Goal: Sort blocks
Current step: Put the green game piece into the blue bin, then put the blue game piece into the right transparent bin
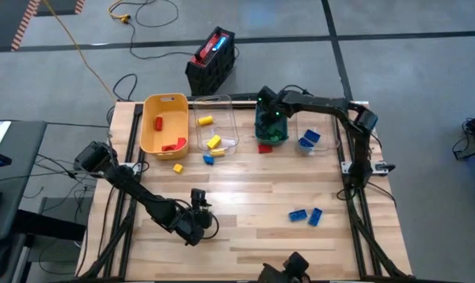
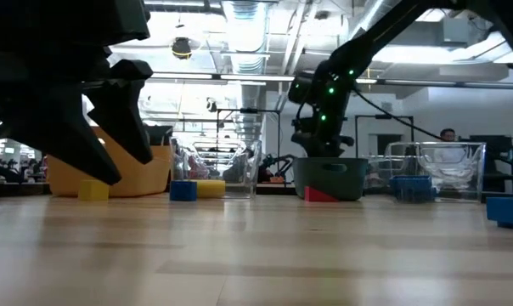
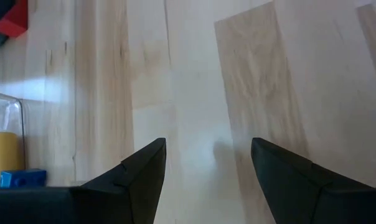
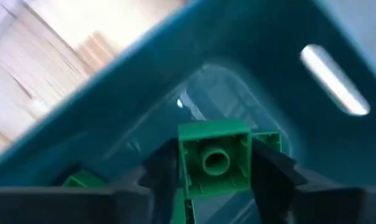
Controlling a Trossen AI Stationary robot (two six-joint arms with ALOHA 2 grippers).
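Clamped in the right hand, a green block hangs inside the teal bin.

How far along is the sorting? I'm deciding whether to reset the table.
Partly done. Red blocks lie in the yellow bin. The right claw, over the teal bin, holds a green block. Two blue blocks, a red block and others remain loose. The left claw is open, empty.

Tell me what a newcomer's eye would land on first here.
The right gripper, poised over the teal bin at the table's far side, pinches a green block. The left gripper hangs open over bare wood near the front edge. Two blue blocks lie loose at front right.
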